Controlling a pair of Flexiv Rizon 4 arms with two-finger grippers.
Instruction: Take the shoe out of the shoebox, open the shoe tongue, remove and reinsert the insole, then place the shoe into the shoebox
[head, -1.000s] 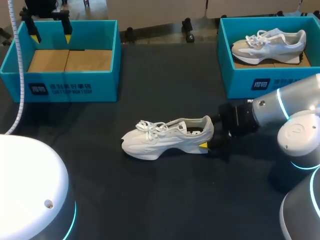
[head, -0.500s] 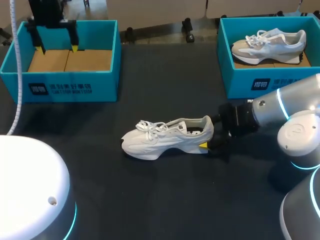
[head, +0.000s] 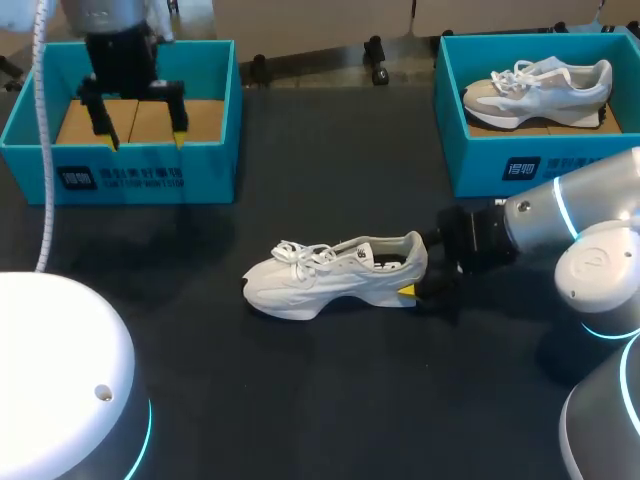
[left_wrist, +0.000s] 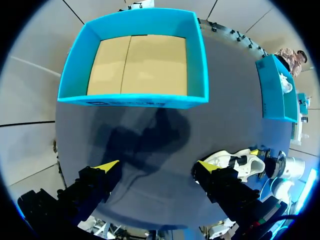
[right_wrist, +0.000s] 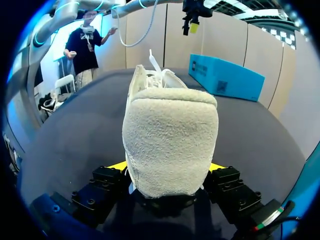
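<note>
The white sneaker (head: 335, 275) stands mid-tabletop (head: 300, 400), its heel clamped in the right end effector (head: 413, 282), whose far finger is hidden behind the shoe. The left end effector (head: 145, 138) hangs with fingers apart above the front wall of the left shoebox (head: 130, 178).

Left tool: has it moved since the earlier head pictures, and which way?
Yes. The left tool has come from the far wall of the empty shoebox over to its near wall, toward the white shoe.

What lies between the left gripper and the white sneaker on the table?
In the head view, only the teal shoebox's front wall and bare black table separate left gripper from white sneaker.
</note>
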